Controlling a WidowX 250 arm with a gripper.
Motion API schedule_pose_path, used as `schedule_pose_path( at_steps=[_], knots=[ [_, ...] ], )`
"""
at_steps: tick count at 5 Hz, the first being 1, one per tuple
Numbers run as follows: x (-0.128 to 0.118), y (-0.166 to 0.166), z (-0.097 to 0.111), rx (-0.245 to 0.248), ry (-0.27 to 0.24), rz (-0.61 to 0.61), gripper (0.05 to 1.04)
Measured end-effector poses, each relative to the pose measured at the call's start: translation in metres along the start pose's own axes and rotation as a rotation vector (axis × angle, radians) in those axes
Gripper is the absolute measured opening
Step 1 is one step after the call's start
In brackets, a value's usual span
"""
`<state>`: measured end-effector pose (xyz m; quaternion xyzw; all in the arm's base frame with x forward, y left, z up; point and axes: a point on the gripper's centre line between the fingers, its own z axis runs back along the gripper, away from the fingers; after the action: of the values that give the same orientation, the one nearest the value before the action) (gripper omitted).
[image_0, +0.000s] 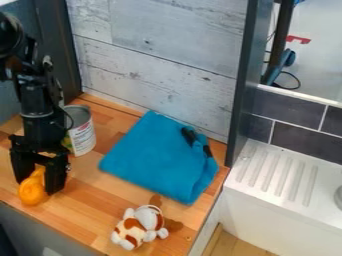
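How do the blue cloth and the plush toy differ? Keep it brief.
The cloth is blue with black marks; the plush toy is white with brown patches. The cloth is folded and fairly flat, while the toy is rounded and lumpy. The cloth covers far more surface than the toy. Both rest on the wooden counter.

I see matt blue cloth (157, 157) on a smooth wooden worktop (87, 220). The can (81, 131) is metal, its label papery.

Gripper (38, 186) black; rounded object (31, 193) yellow-orange. Cloth (157, 157) solid teal-blue, black patches near one edge. Plush toy (139, 226) white, rust-brown patches. Can (81, 131) silvery, label white with red and green. Counter (87, 187) orange-brown, wood-grained. Wall panel (160, 55) whitish-grey, streaked.
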<state>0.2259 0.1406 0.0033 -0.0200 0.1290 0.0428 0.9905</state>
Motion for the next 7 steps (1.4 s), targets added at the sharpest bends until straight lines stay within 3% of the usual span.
schedule_pose_path(
  at_steps=[1,2,3,4,5,6,7],
  knots=[
    [0.004,0.002,0.001,0.003,-0.006,0.005,0.826],
    [-0.007,-0.005,0.004,-0.025,-0.016,0.021,0.820],
    [-0.020,-0.013,0.046,0.007,-0.114,0.012,0.820],
    [-0.033,-0.037,0.061,0.024,-0.118,-0.037,0.820],
    [-0.036,-0.054,0.054,0.018,-0.098,-0.084,0.820],
    [-0.029,-0.079,0.035,-0.026,-0.079,-0.153,0.820],
    [-0.022,-0.097,0.018,-0.035,-0.040,-0.206,0.820]
  ],
)
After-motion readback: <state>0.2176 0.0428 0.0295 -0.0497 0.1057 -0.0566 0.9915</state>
